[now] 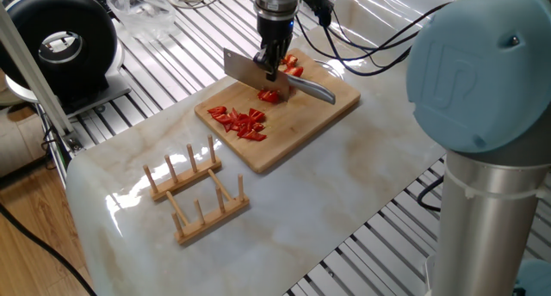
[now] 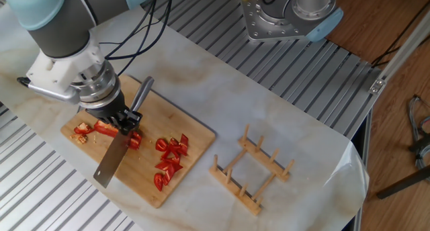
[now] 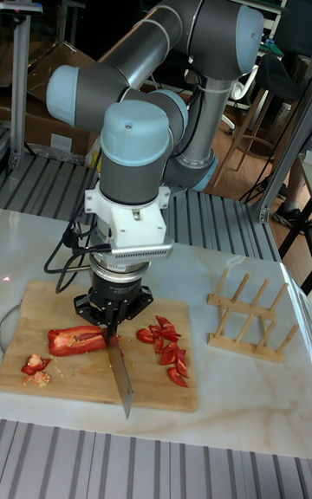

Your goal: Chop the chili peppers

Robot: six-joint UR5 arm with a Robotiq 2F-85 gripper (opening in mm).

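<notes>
Marble tabletop carries a cutting board (image 2: 191, 133). Gripper (image 2: 124, 119) clamped on knife (image 2: 111, 160), blade down at the cut end of the uncut chili pepper piece (image 3: 76, 340); cut bits (image 2: 169, 160) lie beside it. Mid-chop. Next move, judged: shift along the pepper, press straight down.

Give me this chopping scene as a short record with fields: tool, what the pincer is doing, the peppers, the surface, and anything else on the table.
tool: knife, blade edge down over the board
pincer: pincer shut on the knife near where blade meets handle
uncut pepper: large red chili piece beside the blade
cut pepper: pile of red bits on the blade's other side
scraps: small stem bits near the board's end
surface: wooden cutting board on a marble-look table
other: wooden peg rack, apart from the board
</notes>
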